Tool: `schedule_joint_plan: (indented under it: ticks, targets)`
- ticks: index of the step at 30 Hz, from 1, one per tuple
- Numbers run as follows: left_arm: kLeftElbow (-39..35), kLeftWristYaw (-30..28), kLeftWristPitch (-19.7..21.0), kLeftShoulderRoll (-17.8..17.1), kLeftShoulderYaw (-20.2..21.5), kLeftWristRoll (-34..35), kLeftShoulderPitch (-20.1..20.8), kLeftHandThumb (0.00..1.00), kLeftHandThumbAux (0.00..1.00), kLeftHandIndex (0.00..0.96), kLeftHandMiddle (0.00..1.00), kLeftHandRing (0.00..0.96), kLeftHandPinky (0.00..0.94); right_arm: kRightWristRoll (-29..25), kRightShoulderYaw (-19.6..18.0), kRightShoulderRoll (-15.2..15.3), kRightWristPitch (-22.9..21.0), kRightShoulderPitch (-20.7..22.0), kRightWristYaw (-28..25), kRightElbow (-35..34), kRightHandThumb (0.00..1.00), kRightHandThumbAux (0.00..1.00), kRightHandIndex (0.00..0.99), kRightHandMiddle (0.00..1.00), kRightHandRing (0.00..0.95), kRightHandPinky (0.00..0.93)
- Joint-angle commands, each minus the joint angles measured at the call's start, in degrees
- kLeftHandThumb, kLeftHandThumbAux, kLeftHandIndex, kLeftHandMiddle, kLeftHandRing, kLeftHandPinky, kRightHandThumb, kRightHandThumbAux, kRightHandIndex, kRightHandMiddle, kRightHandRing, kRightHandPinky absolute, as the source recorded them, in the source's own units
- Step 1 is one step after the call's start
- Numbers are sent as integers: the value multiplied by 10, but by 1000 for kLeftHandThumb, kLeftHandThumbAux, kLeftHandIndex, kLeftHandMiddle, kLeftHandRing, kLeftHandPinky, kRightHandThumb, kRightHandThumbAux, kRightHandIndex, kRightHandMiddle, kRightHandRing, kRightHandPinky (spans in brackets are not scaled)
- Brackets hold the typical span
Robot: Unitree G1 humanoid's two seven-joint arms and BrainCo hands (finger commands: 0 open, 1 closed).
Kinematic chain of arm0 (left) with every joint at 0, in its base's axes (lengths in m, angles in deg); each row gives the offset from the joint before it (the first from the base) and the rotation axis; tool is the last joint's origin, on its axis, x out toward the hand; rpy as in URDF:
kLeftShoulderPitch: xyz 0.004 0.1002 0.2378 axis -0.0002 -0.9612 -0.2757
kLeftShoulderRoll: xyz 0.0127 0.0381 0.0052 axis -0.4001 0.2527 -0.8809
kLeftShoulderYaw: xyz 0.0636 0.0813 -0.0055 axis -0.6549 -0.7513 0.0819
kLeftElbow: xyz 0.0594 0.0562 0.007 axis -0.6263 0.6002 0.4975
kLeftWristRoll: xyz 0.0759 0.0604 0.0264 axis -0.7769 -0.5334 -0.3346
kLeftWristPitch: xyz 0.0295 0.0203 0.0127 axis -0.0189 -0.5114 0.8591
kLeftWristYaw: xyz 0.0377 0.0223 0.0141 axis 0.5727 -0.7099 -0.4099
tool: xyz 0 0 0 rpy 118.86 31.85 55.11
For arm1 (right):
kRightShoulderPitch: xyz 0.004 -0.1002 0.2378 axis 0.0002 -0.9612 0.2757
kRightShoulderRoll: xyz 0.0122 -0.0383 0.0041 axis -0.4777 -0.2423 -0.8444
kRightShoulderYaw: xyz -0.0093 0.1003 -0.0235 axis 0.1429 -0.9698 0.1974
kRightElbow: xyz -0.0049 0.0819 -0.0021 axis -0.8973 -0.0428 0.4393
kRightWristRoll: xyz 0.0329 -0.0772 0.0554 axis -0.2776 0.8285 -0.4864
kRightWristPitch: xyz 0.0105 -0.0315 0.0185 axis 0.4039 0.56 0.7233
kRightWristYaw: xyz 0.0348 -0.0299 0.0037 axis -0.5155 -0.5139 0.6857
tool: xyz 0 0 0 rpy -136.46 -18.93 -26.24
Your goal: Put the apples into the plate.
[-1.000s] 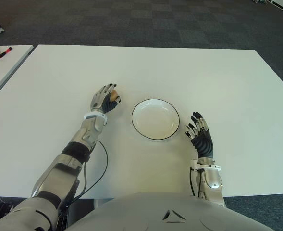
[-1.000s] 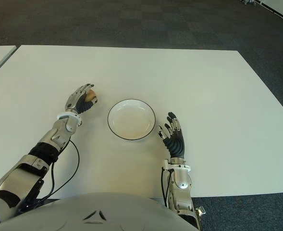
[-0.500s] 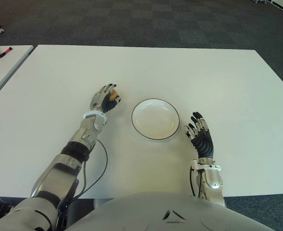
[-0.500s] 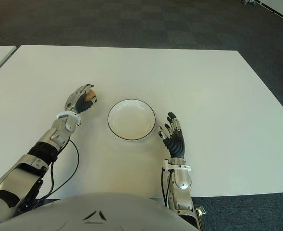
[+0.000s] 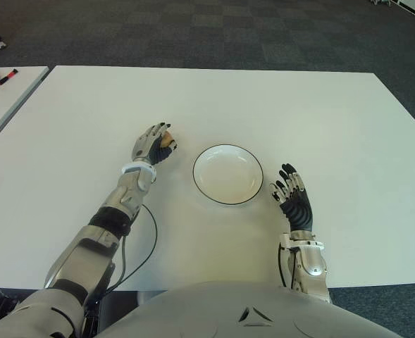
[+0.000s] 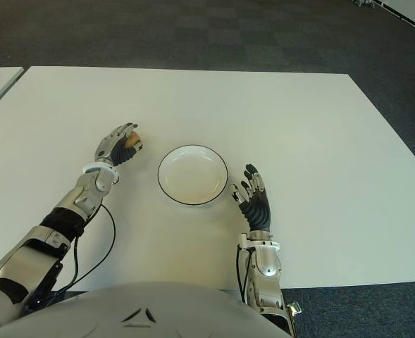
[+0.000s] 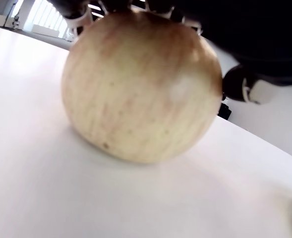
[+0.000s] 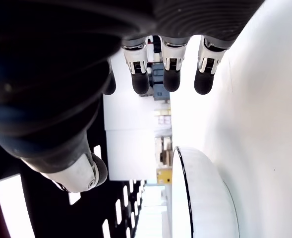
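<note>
Left to right across the white table (image 5: 348,127). At far left, the corner of a second table (image 5: 3,98) carries a red marker (image 5: 8,74) and some small items too small to identify.

Left hand (image 5: 153,144): reached forward to the left of the plate, its fingers open over the top of a yellow-green apple (image 7: 141,84) with faint red streaks. The left wrist view shows the apple sitting on the table surface, fingertips (image 7: 81,10) draped over its crown; the hand is still open around the fruit, and the lift has not begun.

Centre: a round white plate (image 5: 196,172) with a thin dark rim, holding nothing. The apple lies just beside it, on its left, and apart from the rim.

Right hand (image 5: 292,196): shows just right of the plate, fingers extended and relaxed, grasping nothing; its wrist view shows the plate rim close ahead of the fingertips.

Handling, as judged: the apple is likely firm, moderately heavy for its size, and smooth-skinned, so it may roll or slip from a shallow grip. A wrap around the widest girth, thumb opposing the fingers, should hold best. Rigid flesh tolerates squeezing, but a drop onto the plate could bruise the fruit; a low release is advisable. Only one apple is visible.
</note>
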Motion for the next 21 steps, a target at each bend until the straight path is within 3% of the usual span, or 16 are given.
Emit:
schedule_joint_plan:
  ticks: [1, 10, 21]
  targets:
    - [14, -31, 19, 1, -12, -1, -22, 609, 284, 0, 5, 52, 178, 1, -2, -2, -20, -2, 5, -2, 420, 739, 0, 35, 38, 99]
    - [10, -42, 40, 1, -20, -2, -22, 708, 309, 11, 65, 128, 252, -24, -3, -9, -11, -6, -6, -6, 341, 746, 9, 35, 45, 113]
    - [18, -54, 53, 2, -27, -3, -15, 775, 350, 42, 83, 155, 264, -30, -6, -7, -13, -6, -10, -7, 315, 712, 26, 36, 51, 119]
